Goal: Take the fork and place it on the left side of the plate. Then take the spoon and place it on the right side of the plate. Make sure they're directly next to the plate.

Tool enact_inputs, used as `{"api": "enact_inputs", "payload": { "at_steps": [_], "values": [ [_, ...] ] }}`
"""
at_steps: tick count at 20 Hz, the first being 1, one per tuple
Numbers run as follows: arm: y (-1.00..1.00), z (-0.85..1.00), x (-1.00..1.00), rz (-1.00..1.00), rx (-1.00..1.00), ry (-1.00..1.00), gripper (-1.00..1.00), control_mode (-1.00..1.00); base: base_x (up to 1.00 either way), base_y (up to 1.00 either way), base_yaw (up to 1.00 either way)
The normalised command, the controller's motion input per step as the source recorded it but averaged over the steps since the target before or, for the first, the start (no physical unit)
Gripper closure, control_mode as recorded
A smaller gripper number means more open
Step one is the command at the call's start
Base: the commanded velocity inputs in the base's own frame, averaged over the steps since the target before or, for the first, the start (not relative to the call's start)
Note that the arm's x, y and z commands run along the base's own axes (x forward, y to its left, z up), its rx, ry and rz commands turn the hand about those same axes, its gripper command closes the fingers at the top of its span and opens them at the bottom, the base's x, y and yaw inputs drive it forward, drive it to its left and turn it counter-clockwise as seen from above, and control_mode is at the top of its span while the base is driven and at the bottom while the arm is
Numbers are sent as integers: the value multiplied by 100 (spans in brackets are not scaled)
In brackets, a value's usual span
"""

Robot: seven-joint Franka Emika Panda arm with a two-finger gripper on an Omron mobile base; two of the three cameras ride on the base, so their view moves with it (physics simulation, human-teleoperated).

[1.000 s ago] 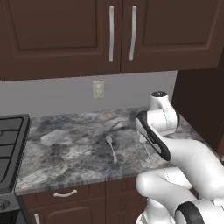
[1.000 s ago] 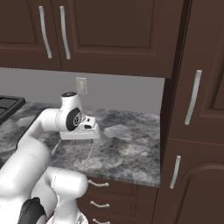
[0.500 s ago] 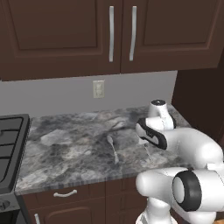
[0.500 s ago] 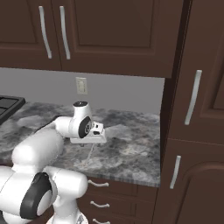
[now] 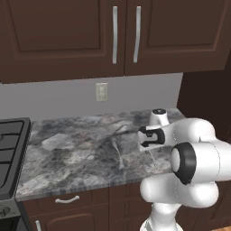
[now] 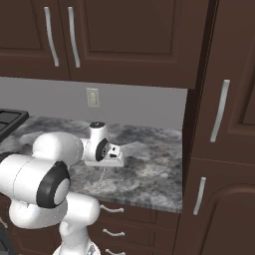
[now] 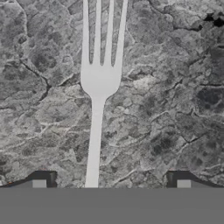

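Observation:
The fork (image 7: 98,83) lies flat on the grey marble counter, its tines toward the top of the hand view and its thin handle running down between my fingertips (image 7: 39,184). My gripper (image 7: 111,184) hovers over the handle end, open, with nothing held. In the left base view my gripper (image 5: 151,148) points down at the counter's right part, where the fork (image 5: 154,159) shows as a thin pale line. The fork (image 6: 103,174) also shows below the hand in the right base view. The spoon (image 5: 117,154) lies to the left of the hand. The plate is out of view.
A black stove (image 5: 10,149) borders the counter (image 5: 67,153) on the left. A tall dark cabinet (image 6: 219,149) closes it on the right, with upper cabinets (image 5: 113,36) overhead. A wall outlet (image 5: 101,91) sits on the backsplash.
The hand has come down toward the counter over the fork while the arm folded forward. The jaws have stayed open. The fork has not moved, but the spoon has shifted slightly to the right.

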Motion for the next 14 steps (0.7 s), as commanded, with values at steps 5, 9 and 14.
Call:
{"api": "enact_inputs", "payload": {
  "at_steps": [5, 9, 14],
  "values": [
    [3, -13, 14, -2, 2, 0, -100, -100, 0, 0, 0],
    [10, -18, 9, -3, 1, 0, -100, -100, 0, 0, 0],
    [10, -36, 1, -2, 1, 0, -100, -100, 0, 0, 0]
  ]
}}
